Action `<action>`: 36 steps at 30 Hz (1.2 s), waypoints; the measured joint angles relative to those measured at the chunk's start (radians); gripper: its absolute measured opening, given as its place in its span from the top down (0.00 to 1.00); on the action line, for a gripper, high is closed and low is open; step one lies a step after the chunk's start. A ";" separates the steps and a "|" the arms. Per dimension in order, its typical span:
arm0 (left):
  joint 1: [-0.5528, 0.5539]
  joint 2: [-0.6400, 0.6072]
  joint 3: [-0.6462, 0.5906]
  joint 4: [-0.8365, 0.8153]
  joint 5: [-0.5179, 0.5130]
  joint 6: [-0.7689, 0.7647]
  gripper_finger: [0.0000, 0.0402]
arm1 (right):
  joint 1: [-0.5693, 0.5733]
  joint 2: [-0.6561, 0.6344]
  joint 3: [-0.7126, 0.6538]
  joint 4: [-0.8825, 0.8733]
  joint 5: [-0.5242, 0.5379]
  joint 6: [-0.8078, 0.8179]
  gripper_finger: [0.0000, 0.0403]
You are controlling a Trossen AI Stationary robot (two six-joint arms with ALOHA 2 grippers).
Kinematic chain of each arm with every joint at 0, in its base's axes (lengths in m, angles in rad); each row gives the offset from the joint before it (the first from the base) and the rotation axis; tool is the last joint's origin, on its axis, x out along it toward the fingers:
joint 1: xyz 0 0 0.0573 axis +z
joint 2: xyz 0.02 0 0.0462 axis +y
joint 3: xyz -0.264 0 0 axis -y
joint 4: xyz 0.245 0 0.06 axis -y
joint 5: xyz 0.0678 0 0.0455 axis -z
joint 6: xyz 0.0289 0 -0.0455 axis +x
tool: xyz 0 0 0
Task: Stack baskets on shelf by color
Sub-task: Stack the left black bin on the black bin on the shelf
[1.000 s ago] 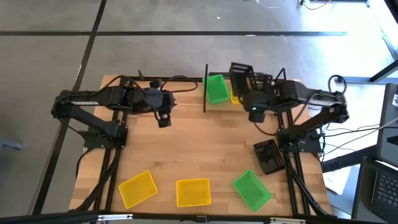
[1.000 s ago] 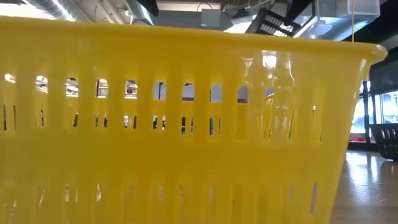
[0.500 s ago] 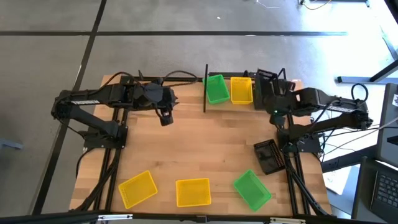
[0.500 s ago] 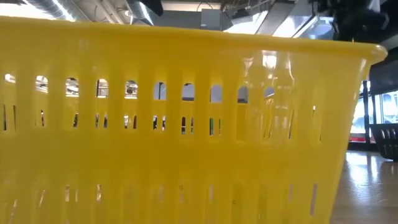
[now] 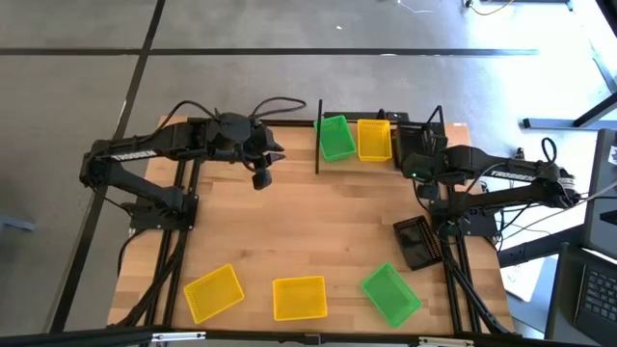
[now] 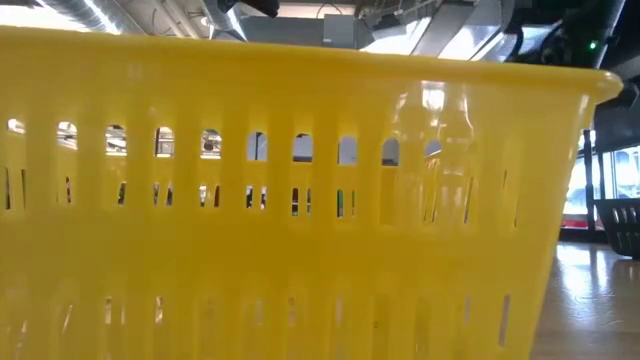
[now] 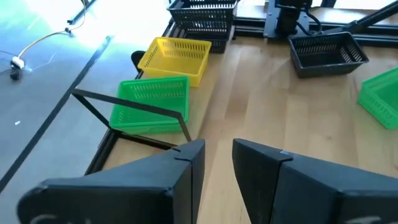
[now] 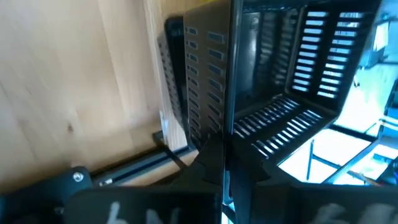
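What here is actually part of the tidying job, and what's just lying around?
Part of the job: shelf; green basket and yellow basket on it; black basket clamped in the right gripper; on the table, loose yellow baskets, loose green basket, loose black basket; open left gripper, empty.

Just lying about: white cable on the floor; keyboard beside the table.

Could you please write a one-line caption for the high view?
Right gripper carries a black basket beside yellow basket on the shelf; left gripper hovers empty.
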 joint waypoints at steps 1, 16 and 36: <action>0.000 0.000 0.000 0.000 0.000 0.000 0.82 | -0.010 0.000 -0.009 0.000 0.003 0.000 1.00; 0.000 0.000 0.000 0.000 0.000 0.005 0.82 | -0.104 0.000 -0.035 0.100 -0.020 -0.102 0.97; 0.000 0.001 0.000 -0.002 -0.001 0.008 0.82 | -0.138 0.001 -0.035 0.107 -0.055 -0.192 0.93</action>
